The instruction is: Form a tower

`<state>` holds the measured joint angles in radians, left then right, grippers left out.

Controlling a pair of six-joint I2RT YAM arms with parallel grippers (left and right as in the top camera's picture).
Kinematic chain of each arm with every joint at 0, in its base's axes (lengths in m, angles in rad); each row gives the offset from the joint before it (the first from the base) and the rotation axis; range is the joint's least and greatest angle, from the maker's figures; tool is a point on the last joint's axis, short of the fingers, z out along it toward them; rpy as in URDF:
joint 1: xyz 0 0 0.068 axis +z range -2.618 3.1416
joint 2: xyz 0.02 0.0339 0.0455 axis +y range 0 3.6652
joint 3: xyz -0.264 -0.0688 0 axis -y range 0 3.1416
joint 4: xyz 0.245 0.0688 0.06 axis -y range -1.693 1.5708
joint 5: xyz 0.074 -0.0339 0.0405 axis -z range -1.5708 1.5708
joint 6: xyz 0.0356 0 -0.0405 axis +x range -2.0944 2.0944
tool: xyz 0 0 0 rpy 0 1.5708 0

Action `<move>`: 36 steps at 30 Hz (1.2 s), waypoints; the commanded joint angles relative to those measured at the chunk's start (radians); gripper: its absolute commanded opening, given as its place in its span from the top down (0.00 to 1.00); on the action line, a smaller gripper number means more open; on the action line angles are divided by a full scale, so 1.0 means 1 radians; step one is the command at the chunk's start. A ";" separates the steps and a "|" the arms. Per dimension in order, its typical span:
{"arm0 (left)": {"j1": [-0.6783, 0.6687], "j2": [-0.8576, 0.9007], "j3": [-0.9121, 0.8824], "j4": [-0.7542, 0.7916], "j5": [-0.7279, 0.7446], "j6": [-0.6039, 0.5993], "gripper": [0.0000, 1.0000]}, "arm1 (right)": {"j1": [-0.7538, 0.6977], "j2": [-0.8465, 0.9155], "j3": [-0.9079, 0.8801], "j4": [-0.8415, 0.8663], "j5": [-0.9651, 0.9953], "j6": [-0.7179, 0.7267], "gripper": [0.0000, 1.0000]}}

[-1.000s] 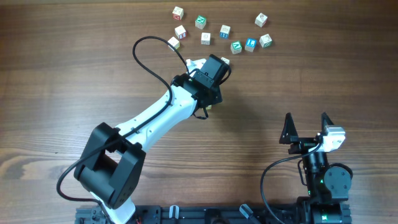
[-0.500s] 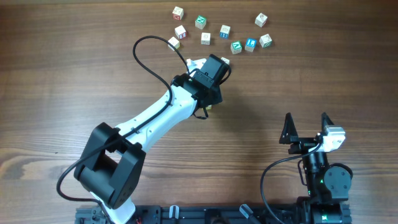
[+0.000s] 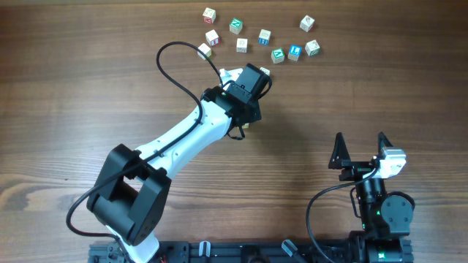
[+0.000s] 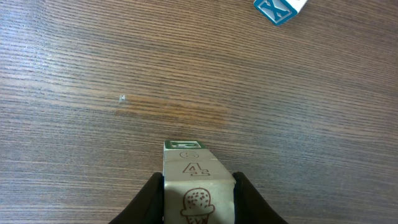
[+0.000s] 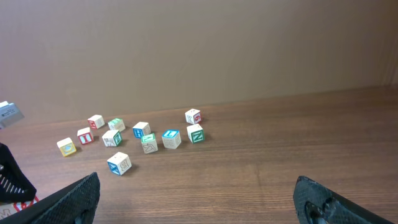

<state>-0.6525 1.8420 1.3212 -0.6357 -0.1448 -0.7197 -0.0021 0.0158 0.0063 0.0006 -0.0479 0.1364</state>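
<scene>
Table (image 3: pixel 88 88): brown wood-grain surface, matte, fine streaks running left-right.

Left arm (image 3: pixel 183 135): smooth white link between bulky black joints. It reaches from the near-left base toward the far middle. A thin black cable (image 3: pixel 162 62) loops off it.

Left gripper (image 4: pixel 198 177): black, rounded fingers (image 4: pixel 149 199), closed narrow and pressed on both sides of the tower (image 4: pixel 194 193).

The tower is a pale, unpainted wooden column with square edges, one cube wide. Its lit side shows a printed "4" and a brown ice-cream drawing, and the far end has a green-edged face. Cube count cannot be told from this angle. It sits in the far middle of the table, just near of the loose cubes. In the overhead view the gripper head hides almost all of it.

Loose cubes (image 3: pixel 242 44): ten small pale wooden blocks scattered along the far edge, some close to each other. Faces are marked red, green, blue or yellow. One blue-marked cube (image 4: pixel 280 9) shows at the far right of the left wrist view, apart from the tower.

Right gripper (image 3: pixel 360 142): near right, well apart from all the blocks. Its black fingers (image 5: pixel 74 199) are spread wide, with nothing between them and nothing touched. White housing beside it, black cable curling to the base.
</scene>
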 commanded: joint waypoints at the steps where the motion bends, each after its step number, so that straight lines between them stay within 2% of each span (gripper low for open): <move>1: -0.003 0.006 -0.015 -0.001 -0.008 0.005 0.77 | 0.006 -0.006 -0.001 0.002 -0.002 -0.004 0.00; 2: -0.003 0.006 -0.015 -0.004 -0.008 0.005 0.76 | 0.006 -0.006 -0.001 0.002 -0.002 -0.005 0.00; 4: -0.003 0.006 -0.015 -0.011 -0.008 0.005 0.66 | 0.006 -0.006 -0.001 0.002 -0.002 -0.004 0.00; 11: -0.003 0.006 -0.015 -0.011 -0.008 0.005 0.41 | 0.006 -0.006 -0.001 0.002 -0.002 -0.005 0.01; 13: -0.002 0.006 -0.015 -0.008 -0.009 0.009 0.31 | 0.006 -0.006 -0.001 0.002 -0.002 -0.004 0.00; 17: 0.035 0.006 0.024 -0.027 0.032 0.026 0.21 | 0.006 -0.006 -0.001 0.002 -0.002 -0.004 0.00; 19: 0.069 0.006 0.089 -0.079 0.086 0.037 0.01 | 0.006 -0.006 -0.001 0.002 -0.002 -0.004 0.00; 27: 0.108 0.006 0.471 -0.293 0.113 0.114 0.01 | 0.006 -0.006 -0.001 0.002 -0.002 -0.005 0.00; 33: 0.160 0.022 0.512 -0.340 0.115 0.114 0.01 | 0.006 -0.006 -0.001 0.002 -0.002 -0.004 0.00; 36: 0.208 0.098 0.639 -0.423 0.159 0.160 0.01 | 0.006 -0.006 -0.001 0.002 -0.002 -0.005 0.00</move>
<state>-0.4896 1.8645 1.8366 -1.0054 -0.0303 -0.6209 -0.0021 0.0158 0.0063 0.0006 -0.0479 0.1364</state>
